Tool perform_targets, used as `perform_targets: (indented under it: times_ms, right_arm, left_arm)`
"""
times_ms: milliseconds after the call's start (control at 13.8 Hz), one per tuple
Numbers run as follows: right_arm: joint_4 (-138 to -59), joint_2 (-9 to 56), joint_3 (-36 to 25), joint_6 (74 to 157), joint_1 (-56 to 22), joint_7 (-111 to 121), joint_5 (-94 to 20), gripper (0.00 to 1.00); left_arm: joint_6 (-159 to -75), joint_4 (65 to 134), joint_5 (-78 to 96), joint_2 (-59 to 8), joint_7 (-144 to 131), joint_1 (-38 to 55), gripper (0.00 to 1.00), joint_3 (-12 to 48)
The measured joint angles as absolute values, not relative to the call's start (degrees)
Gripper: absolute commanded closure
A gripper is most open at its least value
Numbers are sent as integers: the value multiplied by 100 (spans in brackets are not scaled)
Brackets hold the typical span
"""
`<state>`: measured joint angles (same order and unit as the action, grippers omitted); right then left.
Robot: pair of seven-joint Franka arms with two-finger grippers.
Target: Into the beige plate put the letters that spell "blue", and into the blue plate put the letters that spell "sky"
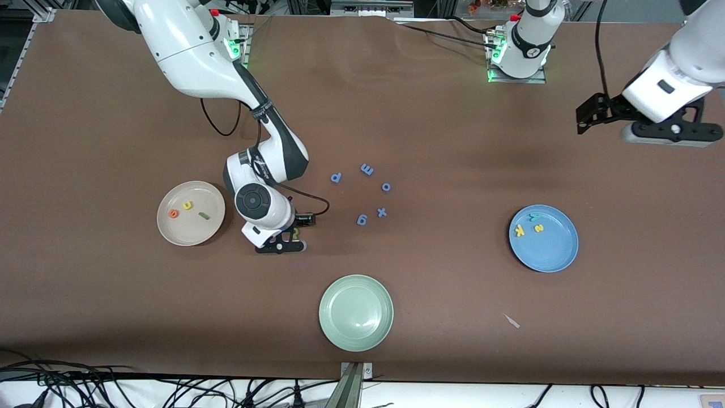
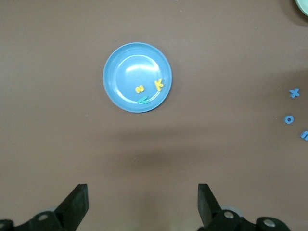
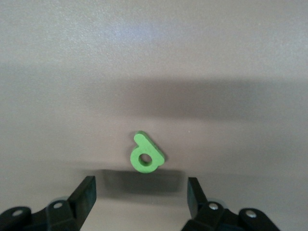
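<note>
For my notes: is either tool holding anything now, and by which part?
Nothing. The right tool is open over the green b; the left tool waits open.

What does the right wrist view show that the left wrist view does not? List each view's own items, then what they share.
Only the right wrist view shows the small green foam letter b lying on bare table between the open fingers of the right gripper.

Only the left wrist view shows the round medium-blue plate holding the yellow foam s, yellow foam k and teal foam y, three periwinkle-blue foam letters at its edge, and the open left gripper.

Both show the brown table surface.
</note>
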<state>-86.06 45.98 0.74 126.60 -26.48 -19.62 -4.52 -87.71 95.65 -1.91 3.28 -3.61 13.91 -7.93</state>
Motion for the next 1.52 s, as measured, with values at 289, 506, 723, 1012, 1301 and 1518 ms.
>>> perform_targets:
  times_ms: [289, 506, 723, 1012, 1301, 1518]
  right_arm:
    - [-8536, 4583, 69, 12480, -2641, -1704, -382, 14]
    - [-8308, 4575, 66, 12297, -2638, -1627, -368, 13]
    - [-8284, 4591, 59, 12285, -2635, -1477, -363, 13]
    - [-8284, 4610, 51, 12277, -2633, -1307, -330, 13]
    - [-8285, 4738, 48, 12410, -2631, -1289, -205, 13]
    - [-8285, 4817, 48, 12595, -2631, -1285, -200, 15]
  left_arm:
    - [-8385, 9284, -2, 322, -361, 1147, 0, -855]
    - [-8378, 9280, 137, 260, -361, 1025, 0, -853]
    - [-8378, 9269, 137, 195, -361, 1024, 0, -831]
    - [-8378, 9261, 137, 184, -361, 1023, 0, -831]
    - [-8378, 9258, 137, 183, -361, 1023, 0, -831]
    - [-8378, 9257, 137, 183, -361, 1023, 0, -831]
